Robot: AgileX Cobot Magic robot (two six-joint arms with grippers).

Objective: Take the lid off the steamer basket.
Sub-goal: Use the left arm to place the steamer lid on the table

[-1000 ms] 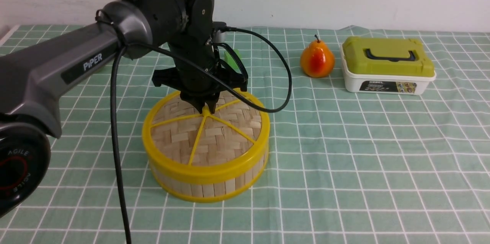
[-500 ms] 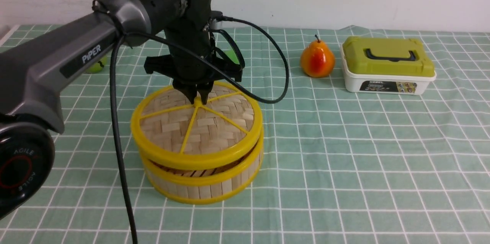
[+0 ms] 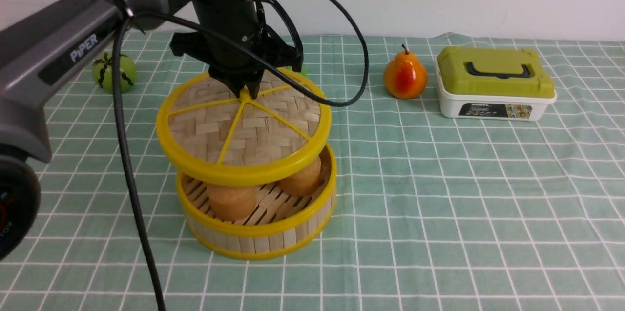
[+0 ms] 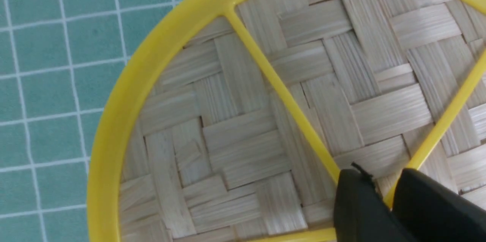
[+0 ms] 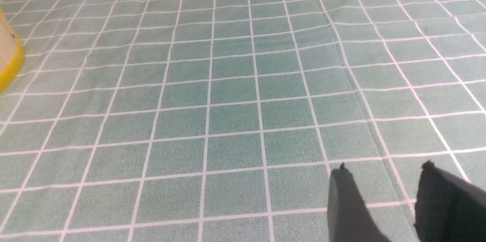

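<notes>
The lid (image 3: pixel 254 130), a woven bamboo disc with a yellow rim and spokes, hangs clear above the steamer basket (image 3: pixel 259 238). My left gripper (image 3: pixel 246 94) is shut on the lid's centre knob from above. In the left wrist view the lid (image 4: pixel 246 132) fills the frame and my left gripper (image 4: pixel 383 192) pinches the yellow hub. The basket stands on the cloth with two tan round buns (image 3: pixel 232 201) showing inside. My right gripper (image 5: pixel 383 185) is open and empty, low over bare cloth; it is out of the front view.
An orange-red pear (image 3: pixel 404 76) and a white box with an olive-green lid (image 3: pixel 493 84) stand at the back right. A green striped ball (image 3: pixel 114 72) lies at the back left. The checked green cloth (image 3: pixel 464 203) covers the table. The left arm's black cable (image 3: pixel 132 179) hangs beside the basket.
My left gripper has risen with the lid, lifting it off the basket and slightly left. The gap has widened, so the buns inside now show.
</notes>
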